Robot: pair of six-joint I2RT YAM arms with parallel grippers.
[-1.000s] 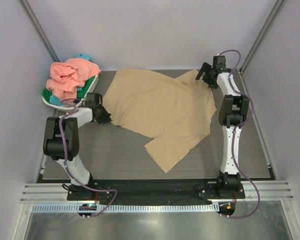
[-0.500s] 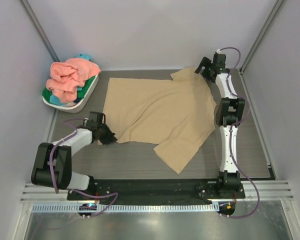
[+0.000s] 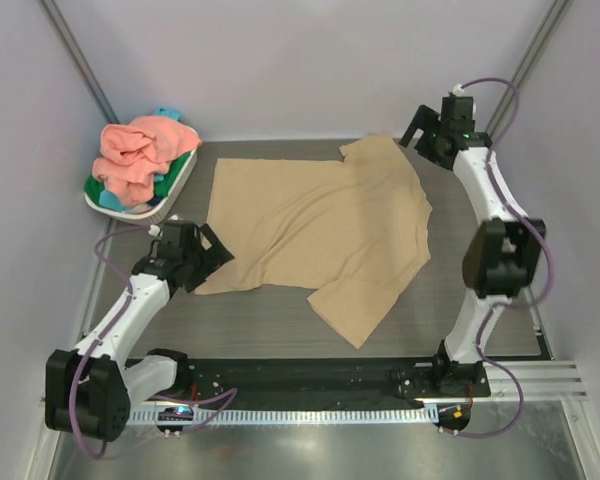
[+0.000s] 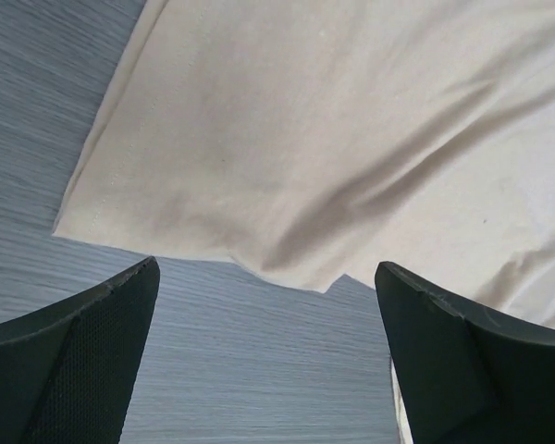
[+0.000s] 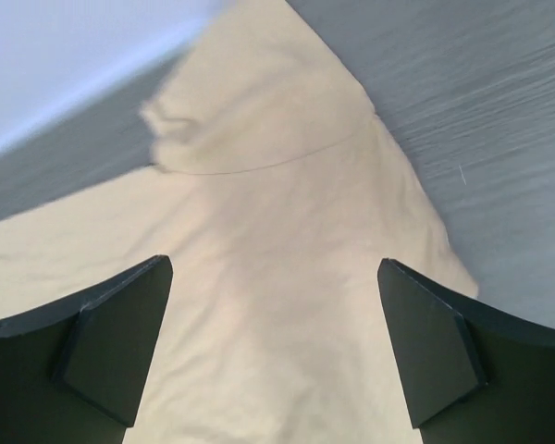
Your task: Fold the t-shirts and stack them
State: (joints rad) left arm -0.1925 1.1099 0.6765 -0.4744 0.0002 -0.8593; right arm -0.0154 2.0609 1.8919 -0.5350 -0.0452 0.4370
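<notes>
Grey striped table (image 3: pixel 280 320). Bears tan t-shirt (image 3: pixel 320 225), spread flat between left gripper (image 3: pixel 213 257) and right gripper (image 3: pixel 418 138); white basket (image 3: pixel 175 190) beyond left gripper.

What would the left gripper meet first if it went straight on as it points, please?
The left gripper would likely meet the near hem of the tan cloth t-shirt, or the grey table just before it; depth unclear.

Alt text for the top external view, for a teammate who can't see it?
A tan t-shirt lies spread on the grey table. The left gripper, open, is at its near-left corner; the right gripper, open, at its far-right sleeve. A white basket of crumpled shirts sits far left.
</notes>
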